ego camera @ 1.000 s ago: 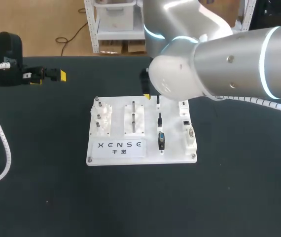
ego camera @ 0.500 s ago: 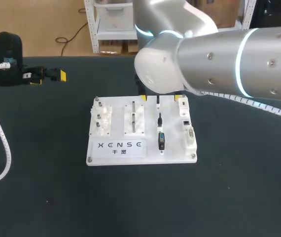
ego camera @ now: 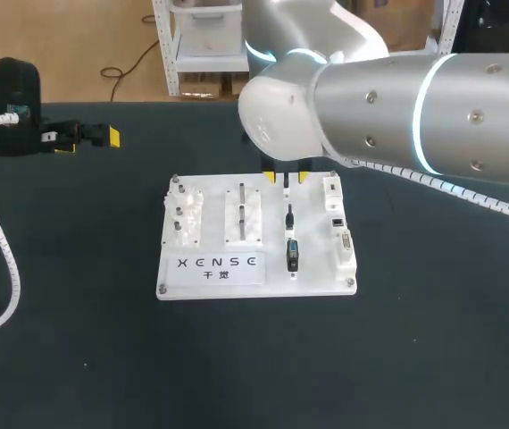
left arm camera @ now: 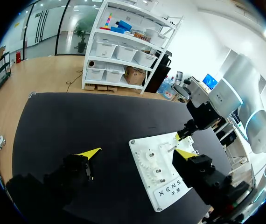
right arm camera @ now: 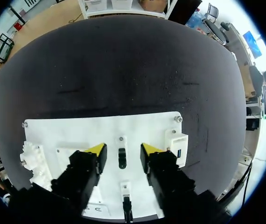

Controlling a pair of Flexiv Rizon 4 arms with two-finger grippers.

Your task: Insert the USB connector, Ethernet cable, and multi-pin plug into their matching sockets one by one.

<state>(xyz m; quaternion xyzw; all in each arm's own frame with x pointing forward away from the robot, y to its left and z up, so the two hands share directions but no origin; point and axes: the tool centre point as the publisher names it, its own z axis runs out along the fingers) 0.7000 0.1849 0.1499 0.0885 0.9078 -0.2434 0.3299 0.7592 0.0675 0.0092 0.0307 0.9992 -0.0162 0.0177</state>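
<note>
A white board [ego camera: 254, 268] lies mid-table. In a column on it stand the small black USB connector [ego camera: 286, 182], the Ethernet plug [ego camera: 289, 217] and the black multi-pin plug [ego camera: 292, 255]. Their sockets sit along the board's right edge: USB socket block [ego camera: 332, 189], Ethernet socket [ego camera: 337, 221], multi-pin socket [ego camera: 345, 243]. My right gripper [ego camera: 286, 178] hangs over the board's far edge. In the right wrist view the right gripper [right arm camera: 122, 150] straddles the USB connector [right arm camera: 122, 157], open, with a gap on each side. My left gripper [ego camera: 103, 136] stays far left, and the left gripper [left arm camera: 137, 153] is open and empty.
White gears [ego camera: 183, 219] and a slotted block [ego camera: 243, 214] fill the board's left half. The left arm's white corrugated cable [ego camera: 0, 250] loops down the table's left side. The right arm's bulk hangs over the board's far side.
The right gripper has settled over the USB connector, and its wide-spread fingers have drawn in to either side of it. The left arm has not moved.
</note>
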